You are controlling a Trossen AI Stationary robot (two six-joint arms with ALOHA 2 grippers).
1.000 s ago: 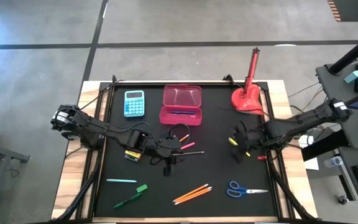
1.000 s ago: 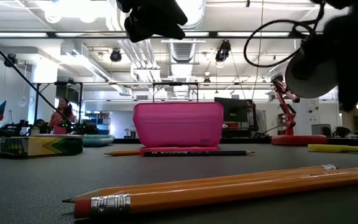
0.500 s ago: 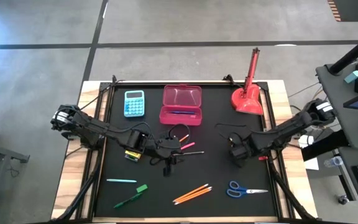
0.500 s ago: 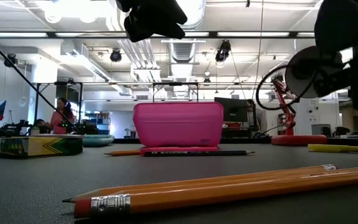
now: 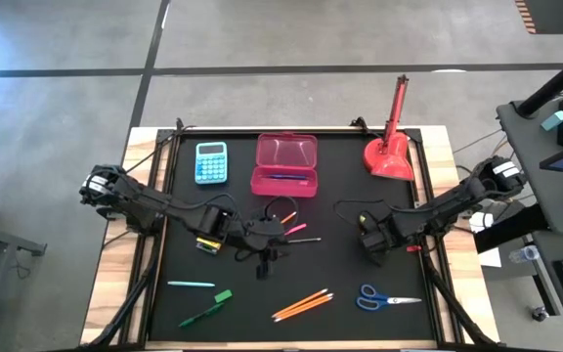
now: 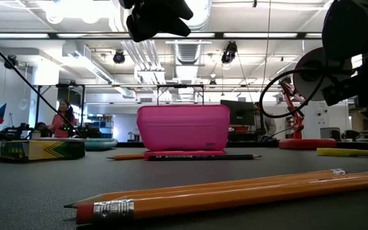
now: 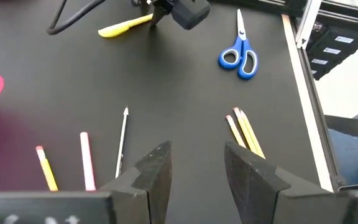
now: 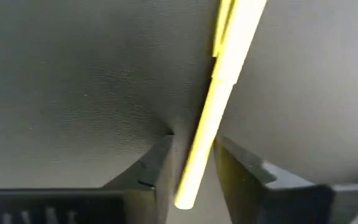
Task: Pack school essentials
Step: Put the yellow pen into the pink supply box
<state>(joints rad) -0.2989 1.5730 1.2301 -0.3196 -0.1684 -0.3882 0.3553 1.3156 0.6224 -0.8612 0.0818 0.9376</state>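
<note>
One yellow pen [image 8: 219,93] | light, stiff, slick; grip mid-barrel | right pincer [image 8: 191,168] open astride it | left pincer [image 7: 194,168] open, idle mid-table

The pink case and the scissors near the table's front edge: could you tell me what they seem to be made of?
The pink case looks like translucent plastic, and its surface looks smooth and glossy. The scissors have blue handles that are probably moulded plastic, and pale, shiny blades that are likely steel.
</note>
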